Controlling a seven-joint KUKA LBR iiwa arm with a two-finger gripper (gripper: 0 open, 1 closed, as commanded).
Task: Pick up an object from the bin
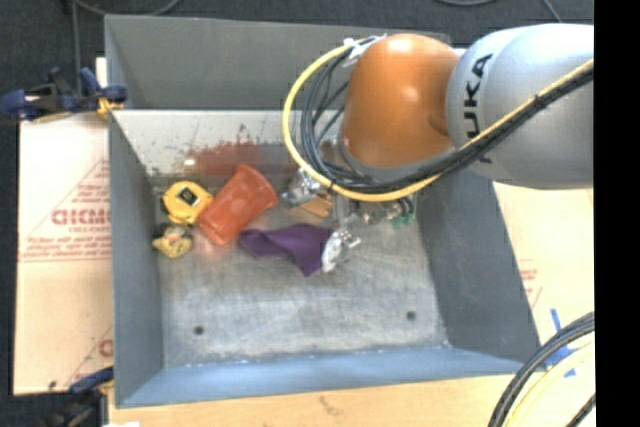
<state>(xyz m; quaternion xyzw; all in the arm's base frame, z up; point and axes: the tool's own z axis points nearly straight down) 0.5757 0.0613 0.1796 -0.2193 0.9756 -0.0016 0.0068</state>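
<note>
Hanging low in the bin (135,255), the gripper (338,243) sits at the right end of a purple cloth (285,243); wide or narrow, I cannot tell

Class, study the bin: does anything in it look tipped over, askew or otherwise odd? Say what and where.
The orange cup left of the bin's middle lies tipped on its side rather than upright. Just right of it, a purple cloth lies crumpled, with the gripper at its right end. Nothing looks spilled or broken.
</note>
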